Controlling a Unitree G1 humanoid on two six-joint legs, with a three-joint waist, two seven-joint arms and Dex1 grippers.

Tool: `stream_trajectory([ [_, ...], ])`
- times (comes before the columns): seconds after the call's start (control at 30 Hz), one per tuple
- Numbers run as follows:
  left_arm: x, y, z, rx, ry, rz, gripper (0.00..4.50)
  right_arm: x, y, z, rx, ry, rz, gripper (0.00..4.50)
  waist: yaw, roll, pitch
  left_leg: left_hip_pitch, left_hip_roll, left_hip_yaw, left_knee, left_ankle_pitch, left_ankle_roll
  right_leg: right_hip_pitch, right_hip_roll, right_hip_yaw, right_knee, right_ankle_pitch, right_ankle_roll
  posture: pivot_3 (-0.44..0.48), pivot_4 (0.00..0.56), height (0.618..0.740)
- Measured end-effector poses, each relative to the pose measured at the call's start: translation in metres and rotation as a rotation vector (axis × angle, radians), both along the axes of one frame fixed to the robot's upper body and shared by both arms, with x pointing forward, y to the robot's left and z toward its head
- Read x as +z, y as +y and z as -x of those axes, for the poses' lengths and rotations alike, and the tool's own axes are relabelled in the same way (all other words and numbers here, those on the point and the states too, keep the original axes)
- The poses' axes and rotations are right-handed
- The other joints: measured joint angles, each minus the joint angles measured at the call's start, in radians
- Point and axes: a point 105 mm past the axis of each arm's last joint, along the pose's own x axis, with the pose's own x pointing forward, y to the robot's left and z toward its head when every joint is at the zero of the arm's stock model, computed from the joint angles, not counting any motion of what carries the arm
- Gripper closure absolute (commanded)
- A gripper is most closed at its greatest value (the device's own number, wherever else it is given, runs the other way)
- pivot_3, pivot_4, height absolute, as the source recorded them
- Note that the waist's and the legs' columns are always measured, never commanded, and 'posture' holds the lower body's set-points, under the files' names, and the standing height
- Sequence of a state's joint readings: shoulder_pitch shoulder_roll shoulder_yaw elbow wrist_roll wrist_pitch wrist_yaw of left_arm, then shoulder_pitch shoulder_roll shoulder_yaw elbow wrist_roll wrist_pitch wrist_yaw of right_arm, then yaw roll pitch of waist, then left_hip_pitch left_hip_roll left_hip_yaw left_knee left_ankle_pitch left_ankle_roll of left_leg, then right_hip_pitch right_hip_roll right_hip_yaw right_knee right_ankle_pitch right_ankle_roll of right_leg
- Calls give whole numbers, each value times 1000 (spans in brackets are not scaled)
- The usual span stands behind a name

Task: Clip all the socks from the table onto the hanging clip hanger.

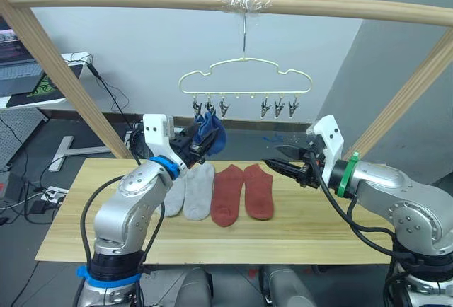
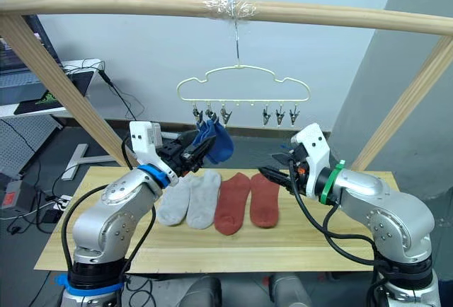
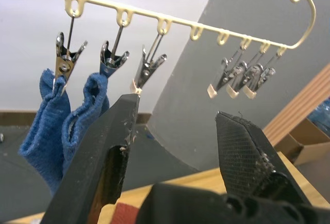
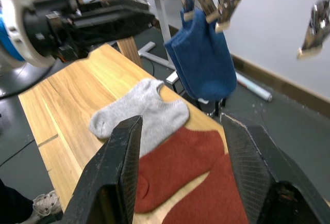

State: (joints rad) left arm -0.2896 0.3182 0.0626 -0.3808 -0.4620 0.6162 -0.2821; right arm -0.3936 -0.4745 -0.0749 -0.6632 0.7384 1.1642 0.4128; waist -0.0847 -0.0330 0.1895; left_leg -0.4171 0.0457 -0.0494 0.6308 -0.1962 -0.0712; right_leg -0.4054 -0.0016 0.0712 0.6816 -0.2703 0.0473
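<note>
Two blue soft-fabric ankle socks (image 3: 56, 115) are already hanging from the first two metal clips of the thin pale-yellow wavy wire hanger (image 1: 244, 73) – so four remain. Two light grey socks (image 1: 192, 190) and two rust red socks (image 1: 242, 192) are lying side by side on the light yellowish wooden surface (image 1: 297, 233), toes toward the robot, probably for easy picking. The left end effector (image 3: 178, 118) is hovering just below the third clip (image 3: 148, 68), partly open and holding nothing. The right end effector (image 4: 188, 126) is waiting above the red socks – also partly open and empty.
</note>
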Motion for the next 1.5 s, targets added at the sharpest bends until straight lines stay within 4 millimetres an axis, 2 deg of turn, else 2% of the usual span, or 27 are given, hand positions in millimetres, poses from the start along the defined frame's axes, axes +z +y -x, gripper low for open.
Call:
stream_trajectory([
  [0.23, 5, -8, -18, 82, -86, -53, 2369, 5, 5, 1, 20, -11, -14, 2003, 2, 0, 0, 0, 0, 0, 0, 0, 0, 0, 0, 0, -1, 0, 0, -77, 160, 740],
  [0.37, -7, -20, -27, 105, -66, -87, 2369, 5, 8, 3, 30, -14, -15, 2003, 2, 0, 0, 0, 0, 0, 0, 0, 0, 0, 0, 0, -1, 0, 0, -76, 168, 740],
  [0.5, -13, -21, -33, 131, -59, -110, 2369, 5, 9, 3, 32, -11, -15, 2003, 1, 0, 0, 0, 0, 0, -1, 0, 0, 0, 0, 0, -1, 0, 0, -88, 175, 740],
  [0.97, -16, -34, -62, 156, -58, -105, 2369, 7, 12, 12, 32, -13, -18, 2003, -3, 0, 1, -1, 0, 0, -1, 0, 0, 0, 0, 0, -2, 0, 0, -160, 174, 740],
  [1.1, -20, -34, -69, 162, -48, -116, 2369, 8, 7, 11, 2, -23, -14, 2003, -6, 0, 1, -1, 0, 0, -1, 0, 0, 0, 0, 0, -2, 0, 0, -167, 173, 740],
  [1.5, -3, -36, -89, 202, -107, -116, 2369, 7, 5, 11, -36, -19, -17, 2003, -25, -1, 1, -2, 0, 0, -2, 0, 0, 0, 0, 0, -3, 0, 1, -190, 172, 740],
])
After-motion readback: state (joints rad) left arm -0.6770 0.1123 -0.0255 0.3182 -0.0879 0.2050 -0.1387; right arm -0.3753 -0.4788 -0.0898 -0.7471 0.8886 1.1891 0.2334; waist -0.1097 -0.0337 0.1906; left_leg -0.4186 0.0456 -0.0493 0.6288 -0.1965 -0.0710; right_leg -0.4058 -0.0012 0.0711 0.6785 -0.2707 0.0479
